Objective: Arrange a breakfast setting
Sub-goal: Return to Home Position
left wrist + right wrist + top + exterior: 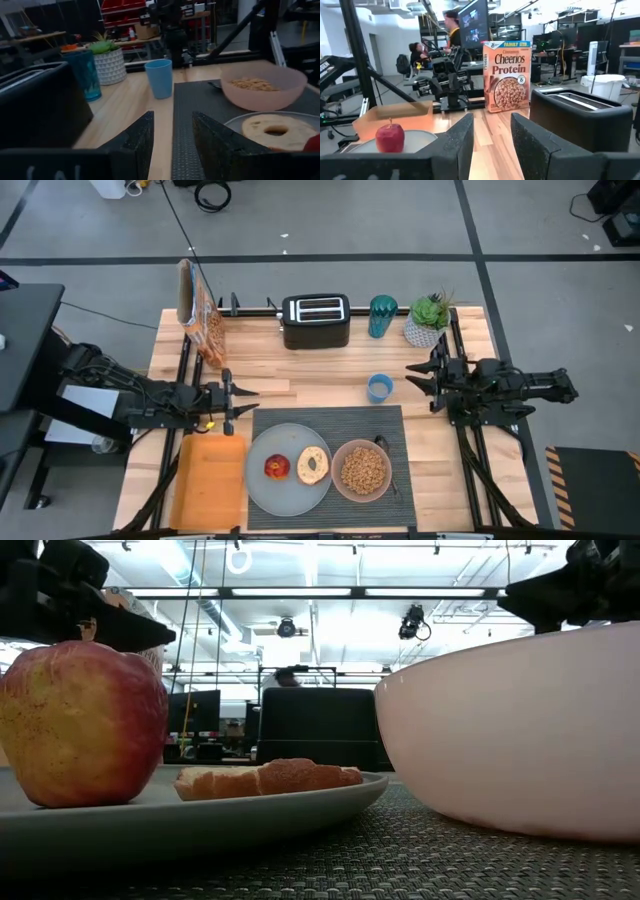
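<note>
With my left pincer [236, 397] and right pincer [421, 378] both spread and empty, I'd draw them back slowly, well clear of the plate [285, 501] and bowl [337, 460].

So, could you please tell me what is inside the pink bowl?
The bowl holds tan cereal, filling most of it. The cereal covers the bowl's bottom, so anything beneath it cannot be seen.

**Big open lab, nothing fancy**

Grey floor [330, 220] all round. A dark tape line [300, 257] runs past the table at 12 o'clock, with a black desk [25, 330] at 9 and hazard striping [557, 485] at 4. Strip lights [300, 592] overhead, monitors [474, 20] farther back.
</note>
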### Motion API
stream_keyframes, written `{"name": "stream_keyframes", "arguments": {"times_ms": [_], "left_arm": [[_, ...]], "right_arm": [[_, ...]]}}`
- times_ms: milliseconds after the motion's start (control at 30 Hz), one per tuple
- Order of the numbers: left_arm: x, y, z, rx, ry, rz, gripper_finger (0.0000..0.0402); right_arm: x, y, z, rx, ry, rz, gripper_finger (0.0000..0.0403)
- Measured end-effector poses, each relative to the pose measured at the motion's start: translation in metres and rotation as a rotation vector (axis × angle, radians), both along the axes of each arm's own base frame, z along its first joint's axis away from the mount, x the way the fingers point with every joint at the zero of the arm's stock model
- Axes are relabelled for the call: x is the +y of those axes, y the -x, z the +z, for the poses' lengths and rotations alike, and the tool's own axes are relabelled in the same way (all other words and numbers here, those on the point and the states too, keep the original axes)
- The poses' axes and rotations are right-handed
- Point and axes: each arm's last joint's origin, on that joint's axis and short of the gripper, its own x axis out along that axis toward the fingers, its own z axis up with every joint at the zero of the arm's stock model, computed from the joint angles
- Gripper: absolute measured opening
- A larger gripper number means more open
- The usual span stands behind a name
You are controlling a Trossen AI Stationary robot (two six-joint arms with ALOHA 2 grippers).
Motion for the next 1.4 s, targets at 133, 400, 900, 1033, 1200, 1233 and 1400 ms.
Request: {"name": "stream_keyframes", "arguments": {"times_ms": [133,400,900,1033,1200,1233,1400], "left_arm": [[0.0,0.0,-0.001,0.012,-0.049,0.002,0.0141],[-0.002,0.001,0.002,-0.01,-0.1,-0.086,0.0141],[-0.002,0.001,0.006,-0.064,0.077,-0.076,0.0141],[-0.002,0.001,0.006,-0.064,0.073,-0.076,0.0141],[-0.002,0.001,0.006,-0.064,0.073,-0.076,0.0141],[-0.002,0.001,0.006,-0.064,0.073,-0.076,0.0141],[-0.002,0.001,0.006,-0.064,0.073,-0.076,0.0141]], "right_arm": [[-0.001,0.0,-0.002,0.018,0.019,-0.035,0.0137],[-0.001,-0.001,-0.006,0.045,-0.023,-0.029,0.0137],[0.0,-0.004,-0.015,0.045,-0.092,-0.002,0.0137],[0.0,-0.004,-0.015,0.044,-0.092,-0.002,0.0137],[0.0,-0.004,-0.015,0.044,-0.092,-0.001,0.0137],[0.0,-0.004,-0.015,0.044,-0.092,-0.001,0.0137],[0.0,-0.004,-0.015,0.044,-0.092,-0.001,0.0137]]}}
